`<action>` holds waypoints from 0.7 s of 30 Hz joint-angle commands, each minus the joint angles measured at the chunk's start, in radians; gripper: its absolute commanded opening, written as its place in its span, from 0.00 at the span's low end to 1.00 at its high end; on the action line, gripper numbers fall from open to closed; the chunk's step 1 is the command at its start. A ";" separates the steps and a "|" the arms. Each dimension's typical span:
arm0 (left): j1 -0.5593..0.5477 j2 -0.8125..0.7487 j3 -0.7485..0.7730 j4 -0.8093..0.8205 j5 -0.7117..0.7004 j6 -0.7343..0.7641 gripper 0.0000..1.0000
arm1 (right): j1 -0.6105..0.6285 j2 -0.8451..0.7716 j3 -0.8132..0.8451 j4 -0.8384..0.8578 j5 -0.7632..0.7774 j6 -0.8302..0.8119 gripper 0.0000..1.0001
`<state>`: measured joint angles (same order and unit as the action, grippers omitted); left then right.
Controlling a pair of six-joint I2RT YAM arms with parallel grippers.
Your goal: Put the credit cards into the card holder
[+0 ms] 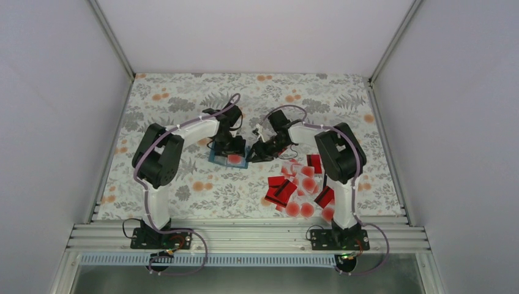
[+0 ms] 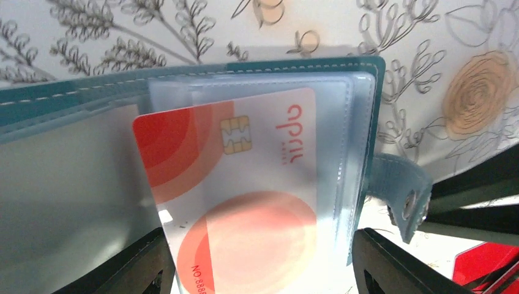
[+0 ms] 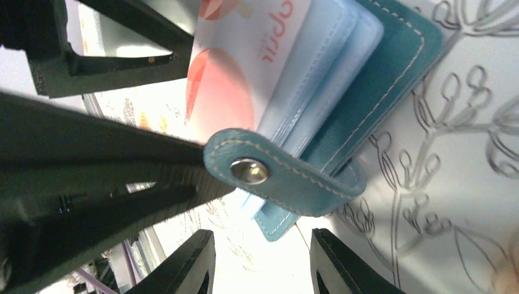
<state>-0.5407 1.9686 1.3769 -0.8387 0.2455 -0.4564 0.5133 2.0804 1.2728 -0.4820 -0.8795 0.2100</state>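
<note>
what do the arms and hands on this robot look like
Both the left arm and right arm have white links with bulky black joint housings, and a lilac cable tied along each. Their black bases are bolted to a silver rail. The left hand and right hand are black, each with two wedge-shaped fingers.

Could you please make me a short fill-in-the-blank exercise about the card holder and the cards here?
The card holder lies ___ on the tablecloth. The card over its clear sleeves shows a gold ___. The loose credit cards are piled beside the ___ arm.
Missing words: open; chip; right.
</note>
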 commanded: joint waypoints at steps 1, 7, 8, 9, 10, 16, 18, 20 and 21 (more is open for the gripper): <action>0.010 -0.029 -0.006 0.060 0.002 0.033 0.71 | -0.010 -0.095 -0.038 -0.025 0.053 -0.002 0.40; 0.030 -0.022 -0.003 0.076 -0.002 0.049 0.70 | -0.010 -0.144 -0.070 -0.007 0.067 0.022 0.37; 0.030 -0.021 -0.004 0.077 -0.004 0.051 0.70 | -0.010 -0.149 -0.073 0.001 0.068 0.031 0.36; 0.030 -0.020 -0.004 0.083 -0.005 0.054 0.69 | -0.011 -0.155 -0.077 0.010 0.070 0.038 0.35; 0.030 -0.023 -0.009 0.091 -0.001 0.056 0.68 | -0.010 -0.161 -0.081 0.024 0.073 0.049 0.34; 0.032 -0.007 -0.013 0.113 0.006 0.071 0.63 | -0.011 -0.152 -0.085 0.096 0.113 0.114 0.28; 0.033 0.003 -0.015 0.113 0.007 0.072 0.61 | -0.011 -0.139 -0.083 0.127 0.127 0.138 0.26; 0.033 0.008 -0.016 0.113 0.008 0.074 0.60 | -0.011 -0.127 -0.083 0.148 0.138 0.155 0.25; 0.033 0.010 -0.015 0.112 0.006 0.074 0.59 | -0.010 -0.118 -0.081 0.155 0.139 0.158 0.25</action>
<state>-0.5106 1.9663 1.3697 -0.7399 0.2455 -0.4007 0.5053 1.9472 1.1946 -0.4000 -0.7734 0.3222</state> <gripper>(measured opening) 0.608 0.255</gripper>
